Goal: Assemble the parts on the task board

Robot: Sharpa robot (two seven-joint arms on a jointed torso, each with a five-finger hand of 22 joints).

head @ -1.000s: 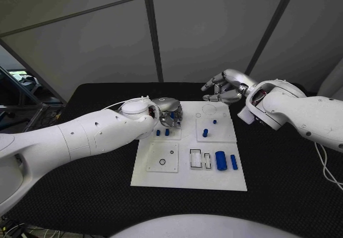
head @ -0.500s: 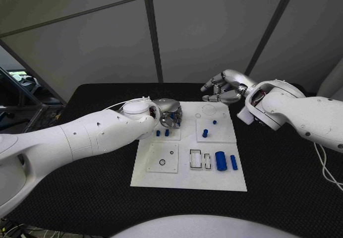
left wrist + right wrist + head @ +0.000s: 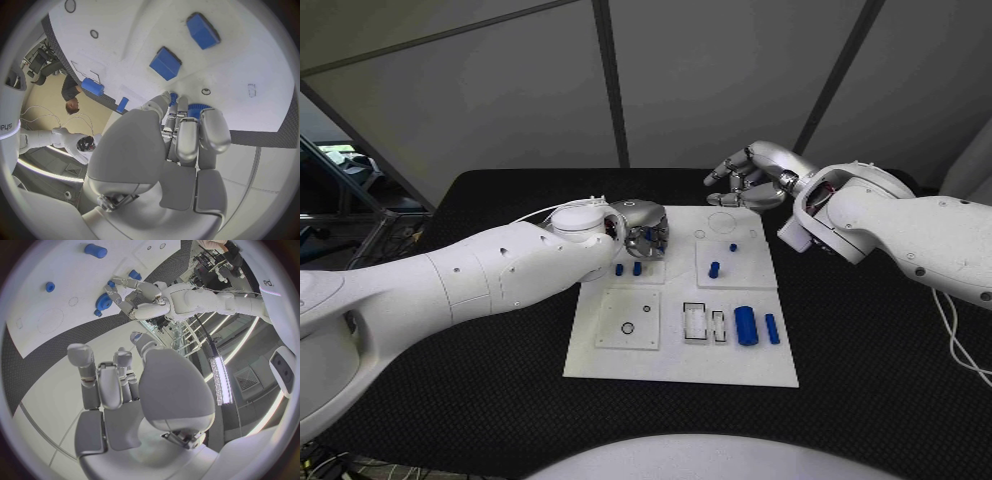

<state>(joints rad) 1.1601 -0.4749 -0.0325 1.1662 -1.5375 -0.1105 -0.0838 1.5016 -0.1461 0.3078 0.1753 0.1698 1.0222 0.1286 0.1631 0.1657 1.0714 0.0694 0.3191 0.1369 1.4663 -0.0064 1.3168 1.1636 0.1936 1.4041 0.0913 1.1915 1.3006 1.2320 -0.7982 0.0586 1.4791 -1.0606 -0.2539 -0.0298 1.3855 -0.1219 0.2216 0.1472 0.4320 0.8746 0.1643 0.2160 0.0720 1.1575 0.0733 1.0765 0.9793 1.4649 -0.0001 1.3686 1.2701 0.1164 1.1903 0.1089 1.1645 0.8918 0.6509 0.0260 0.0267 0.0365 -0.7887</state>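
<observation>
The white task board (image 3: 678, 350) lies in the middle of the table. My left hand (image 3: 642, 230) is over its far left corner, fingertips (image 3: 177, 102) closed around a blue gear (image 3: 199, 107), which also appears in the right wrist view (image 3: 104, 301). Two small blue parts (image 3: 627, 267) stand just in front of that hand. Another blue part (image 3: 714, 268) and a tiny one (image 3: 731, 245) stand on the far right plate. A thick blue cylinder (image 3: 746, 324) and a thin one (image 3: 772, 326) lie near the right edge. My right hand (image 3: 750, 175) hovers beyond the board's far edge, fingers loosely bent, holding nothing.
Rectangular slots (image 3: 704, 321) and a small ring hole (image 3: 629, 327) mark the board's near half. Black table (image 3: 473, 380) surrounds the board. Grey wall panels stand behind the table.
My left forearm has crept slightly towards the board while its hand stays at the gear. The right hand has not moved.
</observation>
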